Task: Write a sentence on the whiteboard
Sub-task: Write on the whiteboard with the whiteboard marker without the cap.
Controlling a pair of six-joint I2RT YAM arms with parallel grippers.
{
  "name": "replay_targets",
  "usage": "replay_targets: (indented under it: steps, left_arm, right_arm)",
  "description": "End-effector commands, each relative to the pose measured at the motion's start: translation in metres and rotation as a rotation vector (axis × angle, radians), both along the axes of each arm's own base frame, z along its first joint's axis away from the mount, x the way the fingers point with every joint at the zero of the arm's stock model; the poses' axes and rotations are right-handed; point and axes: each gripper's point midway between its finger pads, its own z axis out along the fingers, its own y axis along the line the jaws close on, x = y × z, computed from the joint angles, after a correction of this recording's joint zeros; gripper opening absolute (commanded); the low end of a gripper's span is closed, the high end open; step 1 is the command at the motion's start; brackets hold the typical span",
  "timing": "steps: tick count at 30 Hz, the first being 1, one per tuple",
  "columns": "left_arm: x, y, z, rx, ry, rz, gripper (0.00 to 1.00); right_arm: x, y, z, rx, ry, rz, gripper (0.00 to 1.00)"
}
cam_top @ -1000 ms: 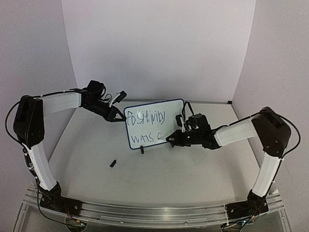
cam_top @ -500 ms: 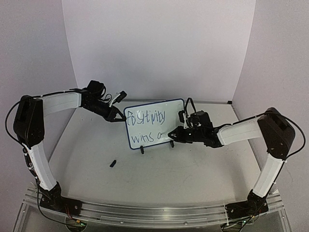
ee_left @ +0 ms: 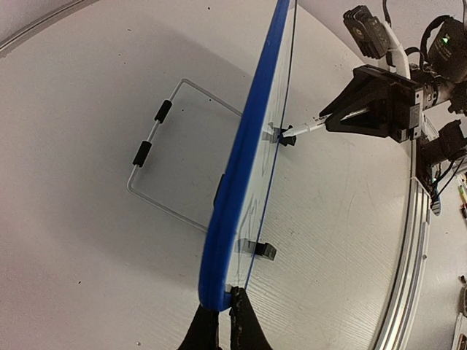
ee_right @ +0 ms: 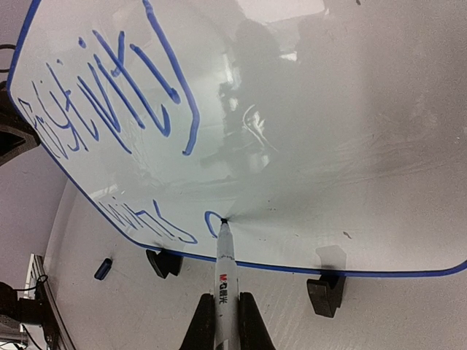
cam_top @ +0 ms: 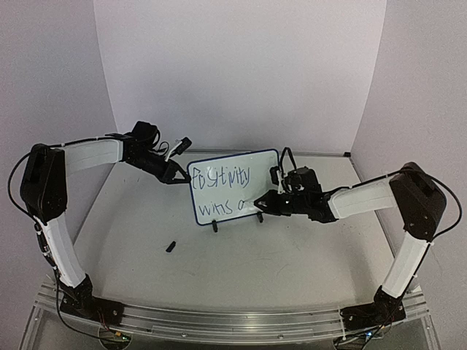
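The whiteboard [cam_top: 252, 164] stands upright on two black clip feet [cam_top: 214, 227] at mid-table. The sentence [cam_top: 219, 177] reads "Positivity" on the top line and "wins a" [cam_top: 221, 208] below. My left gripper [cam_top: 177, 179] is shut on the board's left edge; the left wrist view shows it [ee_left: 223, 306] pinching the blue frame [ee_left: 241, 168]. My right gripper [cam_top: 264, 203] is shut on a white marker [ee_right: 225, 273], whose tip touches the board [ee_right: 350, 131] at the "a" [ee_right: 210, 224].
The marker cap [cam_top: 171, 246] lies on the table in front of the board's left side, also seen in the right wrist view [ee_right: 103, 269]. A wire stand [ee_left: 171, 157] lies behind the board. White walls enclose the table.
The right gripper moved the marker up and right along the lower line; the "c" stroke became a closed "a". The left arm and the board stayed still.
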Motion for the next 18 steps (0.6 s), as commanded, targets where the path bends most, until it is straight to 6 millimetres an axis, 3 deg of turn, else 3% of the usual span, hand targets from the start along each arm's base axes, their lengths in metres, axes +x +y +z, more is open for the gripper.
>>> replay_targets:
  steps: [1,10,18]
  left_arm:
    - [0.003,0.001,0.012,0.035,-0.072,-0.009,0.0]
    - [0.003,0.001,0.011,0.037,-0.067,-0.007,0.0]
    - [0.003,0.001,0.012,0.035,-0.071,-0.008,0.0]
  right_arm:
    - [-0.002,-0.005,-0.021,-0.011,0.037,-0.015,0.0]
    - [0.001,-0.008,-0.023,-0.025,0.032,-0.038,0.0]
    - [0.003,-0.018,0.014,-0.014,-0.049,-0.075,0.0]
